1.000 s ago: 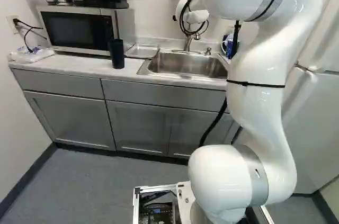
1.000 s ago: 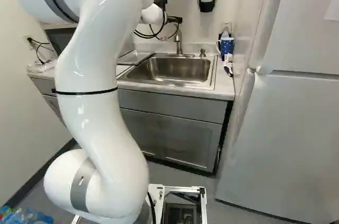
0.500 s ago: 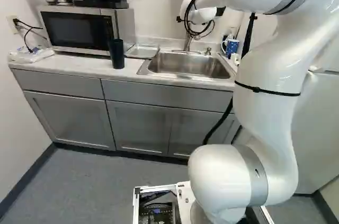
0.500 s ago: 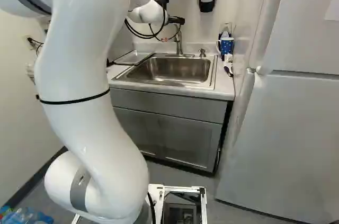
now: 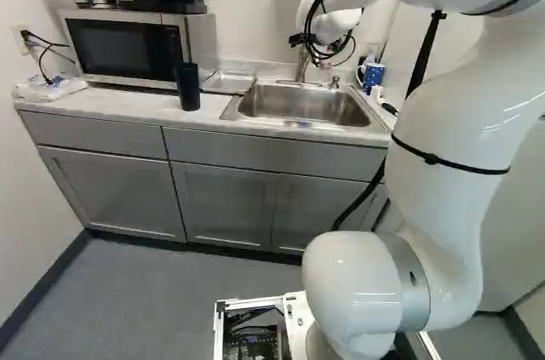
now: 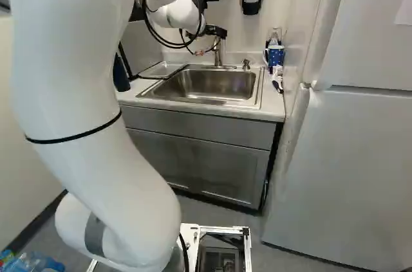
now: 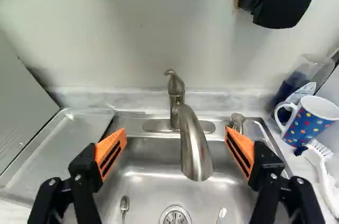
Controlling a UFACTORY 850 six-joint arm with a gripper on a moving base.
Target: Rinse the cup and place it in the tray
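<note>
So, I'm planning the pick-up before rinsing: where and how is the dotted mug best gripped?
The mug is probably best gripped by its handle, jaws closing across the loop from the sink side. It stands upright, handle toward the sink; a clear container close behind and a brush on the near side crowd the body.

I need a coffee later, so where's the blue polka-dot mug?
The blue polka-dot mug stands right of the steel sink in the right base view, beside the refrigerator.
</note>
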